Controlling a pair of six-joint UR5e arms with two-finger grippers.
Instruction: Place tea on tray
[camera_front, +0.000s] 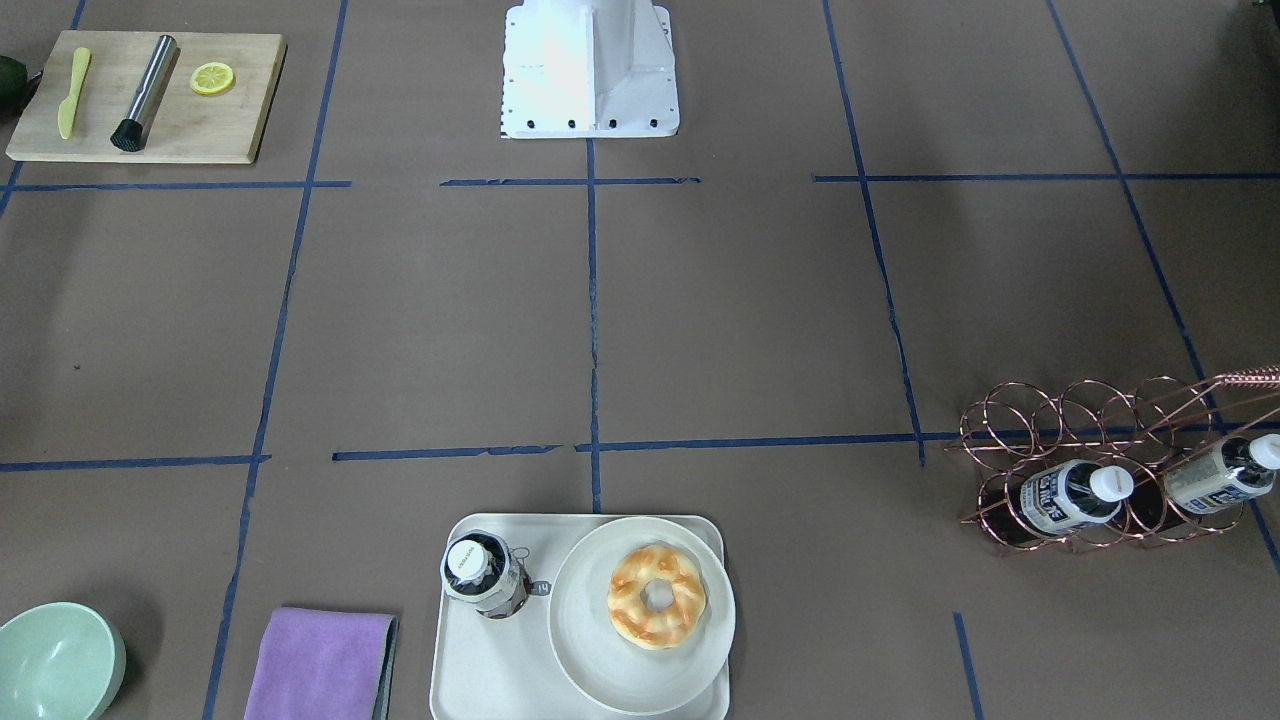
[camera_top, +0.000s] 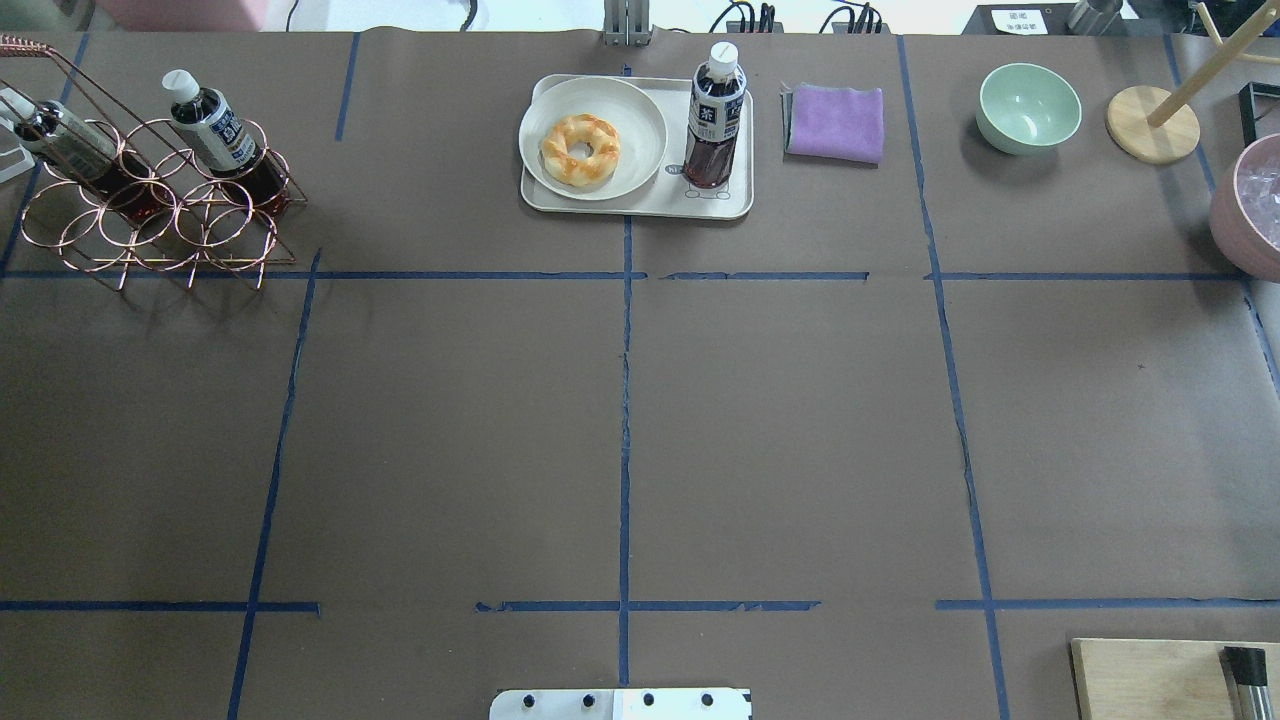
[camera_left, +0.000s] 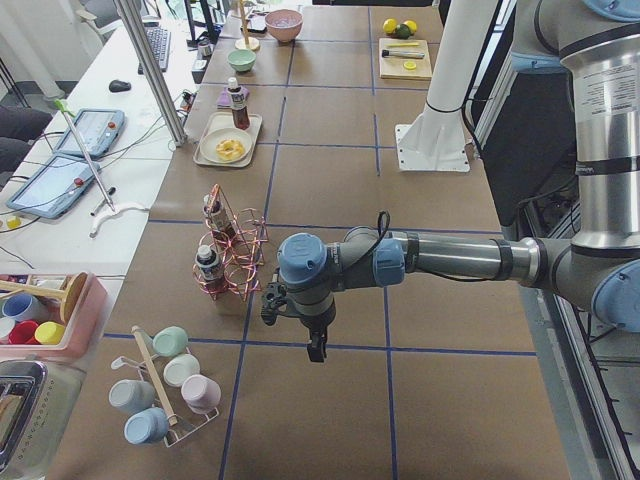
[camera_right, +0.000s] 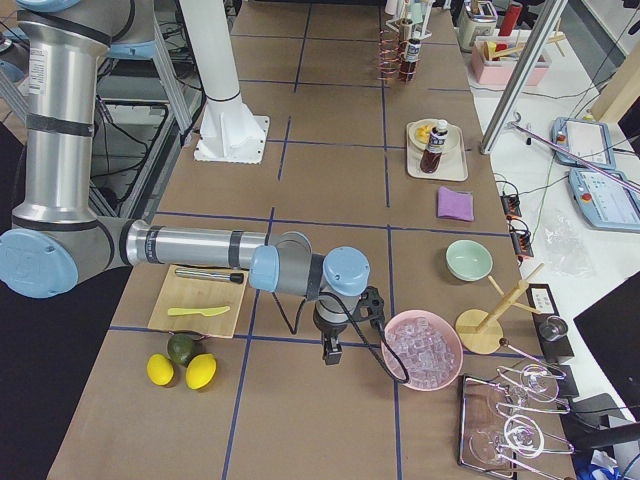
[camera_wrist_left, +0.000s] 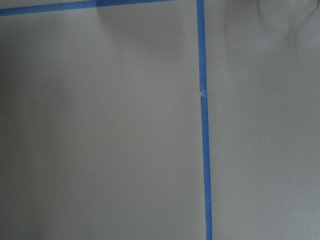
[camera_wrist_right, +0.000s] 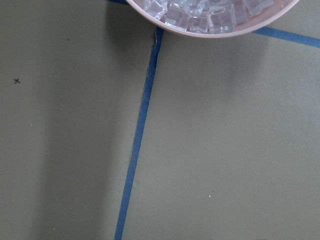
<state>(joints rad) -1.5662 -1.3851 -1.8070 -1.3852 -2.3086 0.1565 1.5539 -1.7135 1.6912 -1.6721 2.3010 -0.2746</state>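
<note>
Cream tray (camera_top: 650, 203) with upright tea (camera_top: 714, 125)

The tea (camera_top: 714, 120), a small clear bottle of dark brown liquid with a white cap and pale label, stands upright on the right end of the tray (camera_top: 640, 207). This cream, round-cornered, rimmed tray lies flat at the counter's (camera_top: 450, 420) far middle.

Soft, even overhead light casts faint shadows. The white base (camera_front: 590, 70) glares; the wrist views look slightly blurred.
</note>
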